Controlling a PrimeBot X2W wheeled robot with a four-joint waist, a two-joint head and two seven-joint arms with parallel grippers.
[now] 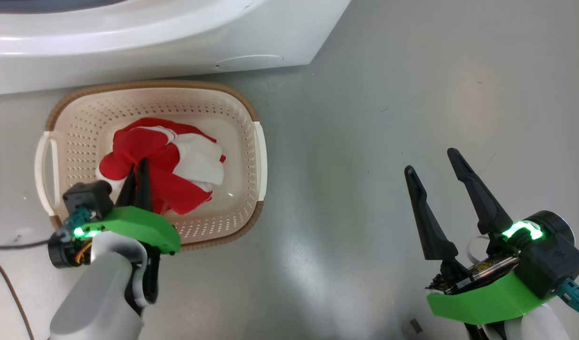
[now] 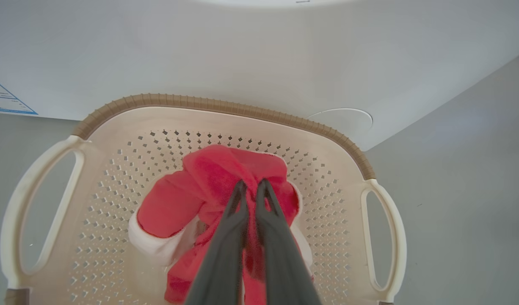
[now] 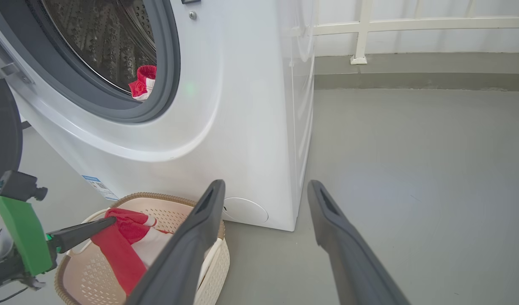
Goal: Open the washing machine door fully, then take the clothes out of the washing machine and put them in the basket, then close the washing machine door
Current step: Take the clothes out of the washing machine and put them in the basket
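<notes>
Though left claw [image 1: 137, 165] pinches clothes [image 1: 145, 141], drum [image 3: 103, 38] holds more

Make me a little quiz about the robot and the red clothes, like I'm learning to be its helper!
1. True or false: the right gripper is open and holds nothing.
2. The left gripper is shut on: A) the red clothes in the basket; B) a basket handle; C) nothing.
3. Where does another red garment lie?
Key: 1 true; 2 A; 3 inside the washing machine drum.
</notes>
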